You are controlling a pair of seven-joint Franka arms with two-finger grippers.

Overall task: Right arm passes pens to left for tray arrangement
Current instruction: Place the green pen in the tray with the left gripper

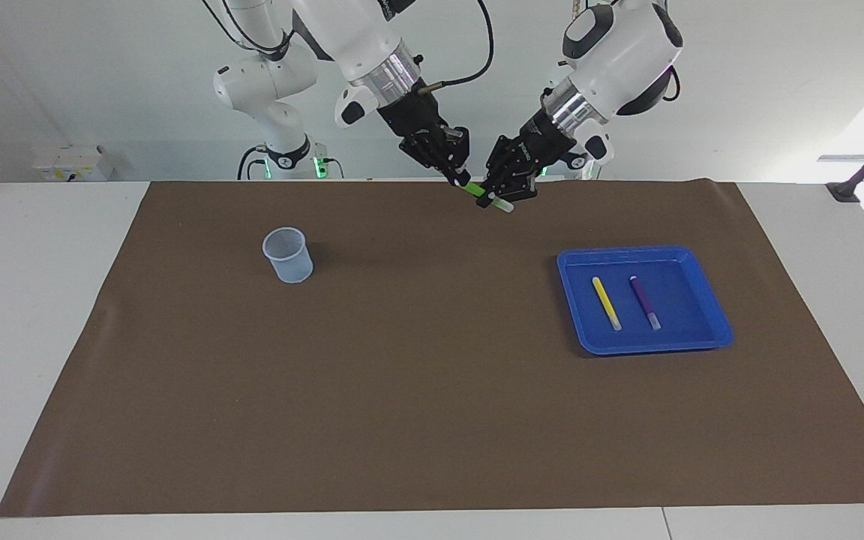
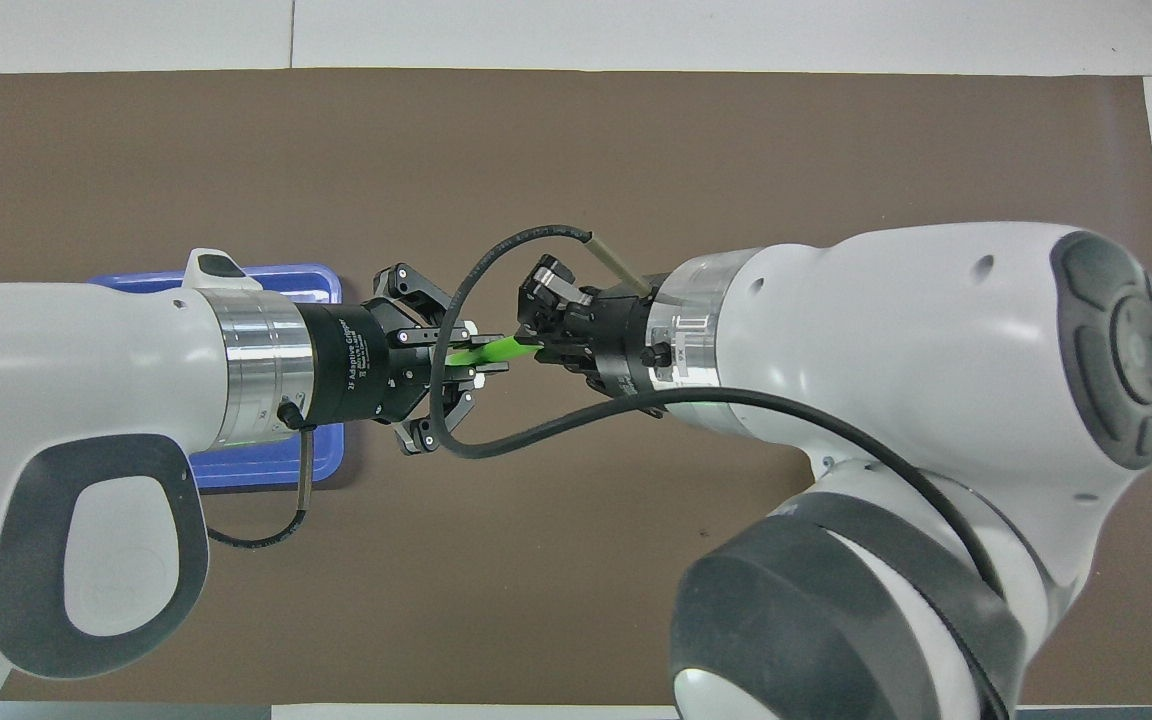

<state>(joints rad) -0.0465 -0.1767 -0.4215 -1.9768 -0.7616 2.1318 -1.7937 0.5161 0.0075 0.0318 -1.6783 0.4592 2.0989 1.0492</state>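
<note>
Green pen (image 1: 486,195) hangs in the air between two grippers over the brown mat, so it can change hands. The right gripper (image 1: 459,178) pinches one end. The left gripper (image 1: 505,196) has closed on the other end. Two pens lie in the tray (image 1: 709,330).

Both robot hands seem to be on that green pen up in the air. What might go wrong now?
1. The green pen hangs in the air between the right gripper and the left gripper; if one lets go before the other has a firm hold, it could drop onto the brown mat.
2. The blue tray already holds the yellow pen and the purple pen; a careless placement might knock them.
</note>
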